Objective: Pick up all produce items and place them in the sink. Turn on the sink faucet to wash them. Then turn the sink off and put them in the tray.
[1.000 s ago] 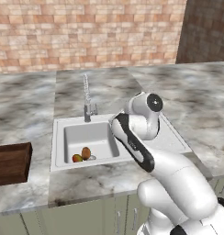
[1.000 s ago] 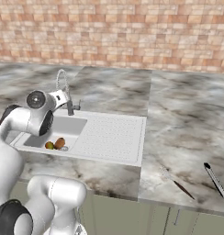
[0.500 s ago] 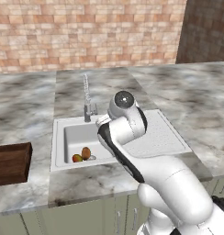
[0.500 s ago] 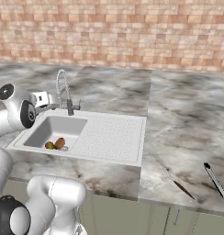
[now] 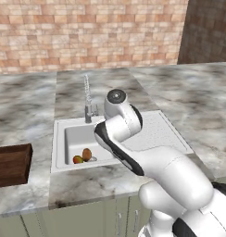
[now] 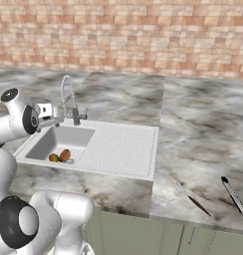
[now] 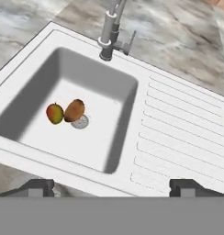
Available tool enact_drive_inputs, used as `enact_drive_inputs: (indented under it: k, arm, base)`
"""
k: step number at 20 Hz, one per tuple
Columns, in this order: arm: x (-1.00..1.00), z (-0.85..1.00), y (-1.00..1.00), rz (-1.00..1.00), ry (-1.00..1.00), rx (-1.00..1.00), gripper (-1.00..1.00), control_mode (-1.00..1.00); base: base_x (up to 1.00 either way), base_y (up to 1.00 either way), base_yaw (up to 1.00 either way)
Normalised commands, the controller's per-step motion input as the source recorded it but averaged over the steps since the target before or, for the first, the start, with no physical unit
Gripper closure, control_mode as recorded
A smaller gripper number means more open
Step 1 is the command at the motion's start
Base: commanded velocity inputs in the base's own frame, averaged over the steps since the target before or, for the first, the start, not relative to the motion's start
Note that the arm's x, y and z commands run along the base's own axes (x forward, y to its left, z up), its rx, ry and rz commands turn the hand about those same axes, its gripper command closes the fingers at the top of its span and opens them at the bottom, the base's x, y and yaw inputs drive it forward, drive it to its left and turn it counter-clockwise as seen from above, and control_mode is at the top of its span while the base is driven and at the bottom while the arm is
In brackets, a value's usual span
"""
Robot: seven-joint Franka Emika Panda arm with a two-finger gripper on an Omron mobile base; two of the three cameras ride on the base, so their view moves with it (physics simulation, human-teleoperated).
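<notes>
So from where I'm sitting, both produce items are down in the sink (image 7: 132, 137) basin: the brown oval one (image 7: 74, 110) sits right at the drain (image 7: 80, 121), touching the red-and-green fruit (image 7: 54, 113) on its left, center-left of the hand view. Faucet (image 7: 111, 32) stands at the top of that frame, lever poking right. The gripper (image 7: 111, 188) hangs above the sink's front rim, jaws spread wide with nothing between them, tips at the bottom corners. In the left base view the wooden tray (image 5: 10, 164) sits at the left edge on the marble table (image 5: 189, 97), well apart from the sink. Right base view shows a knife (image 6: 193, 200) and a pen-like thing (image 6: 234, 197) at lower right.
</notes>
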Motion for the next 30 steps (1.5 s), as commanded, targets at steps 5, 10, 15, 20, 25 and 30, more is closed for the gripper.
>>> enact_drive_inputs:
  k: [5,10,15,20,25,30]
  arm:
    - [0.00,-0.36,0.09,-0.13,0.12,0.01,-1.00,-1.00]
    - [0.00,-0.40,0.00,-0.20,0.14,0.03,-1.00,-1.00]
    - [0.00,-0.40,0.07,-0.23,0.09,0.01,-1.00,-1.00]
    - [0.00,-0.38,0.11,-0.23,0.01,0.01,-1.00,-1.00]
    - [0.05,-0.27,0.05,-0.21,0.00,0.08,-1.00,-1.00]
    - [0.16,-0.30,0.10,-0.14,0.00,0.10,-1.00,-1.00]
  base:
    - [0.00,0.00,0.00]
    - [0.00,0.00,0.00]
    - [0.00,0.00,0.00]
    - [0.00,0.00,0.00]
    - [0.00,0.00,0.00]
    - [0.00,0.00,0.00]
